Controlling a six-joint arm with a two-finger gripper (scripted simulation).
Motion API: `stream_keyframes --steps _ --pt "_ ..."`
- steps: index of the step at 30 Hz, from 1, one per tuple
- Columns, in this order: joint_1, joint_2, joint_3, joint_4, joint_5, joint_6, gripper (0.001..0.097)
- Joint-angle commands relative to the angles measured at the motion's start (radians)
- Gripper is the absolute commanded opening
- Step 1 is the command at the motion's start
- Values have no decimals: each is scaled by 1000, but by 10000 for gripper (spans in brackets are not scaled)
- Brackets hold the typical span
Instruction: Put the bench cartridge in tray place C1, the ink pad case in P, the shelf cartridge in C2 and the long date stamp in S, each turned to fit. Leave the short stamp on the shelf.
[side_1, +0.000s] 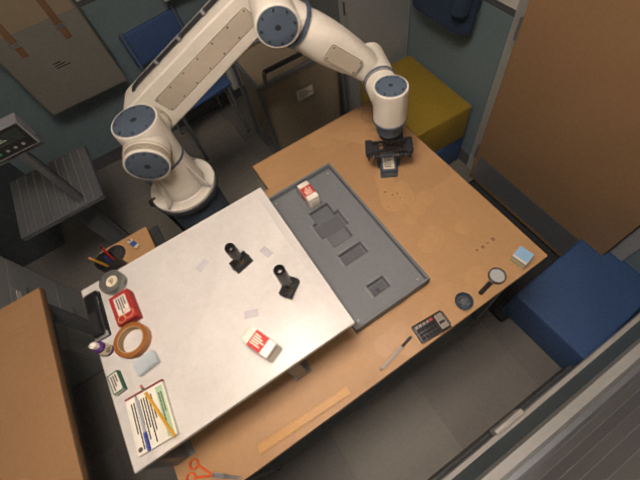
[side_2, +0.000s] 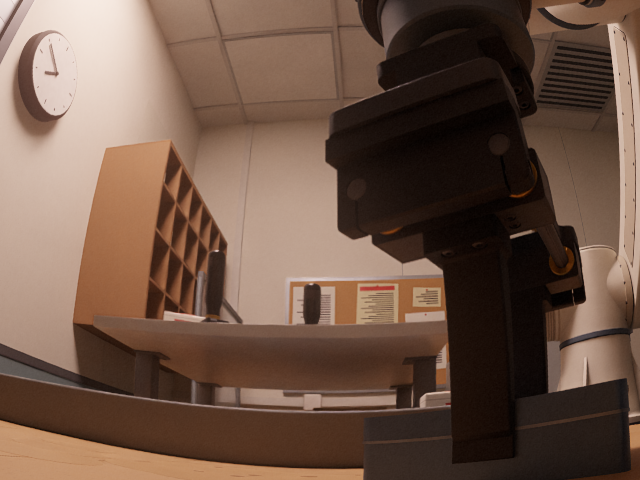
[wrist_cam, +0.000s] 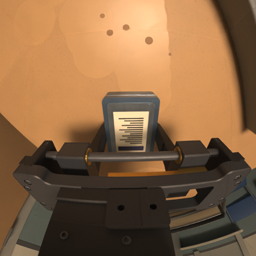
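The blue ink pad case (side_1: 389, 166) (wrist_cam: 130, 122) lies flat on the wooden bench beyond the far end of the grey tray (side_1: 347, 243), apart from it. I hold the case between the fingers of my gripper (side_1: 389, 155) (wrist_cam: 131, 145) (side_2: 496, 361), low on the bench. One red-and-white cartridge (side_1: 309, 193) sits in the tray's far place. The other cartridge (side_1: 262, 344) lies on the white shelf, near its front edge. Two black stamps (side_1: 237, 257) (side_1: 285, 281) stand upright on the shelf beside the tray.
Behind the bench stand a yellow box (side_1: 434, 106) and the arm's base (side_1: 170, 175). A calculator (side_1: 430, 326), magnifier (side_1: 493, 279), pen (side_1: 395, 353) and sticky notes (side_1: 522, 256) lie near the bench's front edge. Tape rolls, a red box and a notebook crowd the shelf's left end.
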Motion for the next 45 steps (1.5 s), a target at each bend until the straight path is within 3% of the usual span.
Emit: stream_keyframes --steps 1,11,25,45 --pt "0 -1 0 0 0 0 200" --pt "0 -1 0 0 0 0 15" --pt "0 -34 8 0 -40 0 15" --pt "0 -145 73 0 -217 0 15"
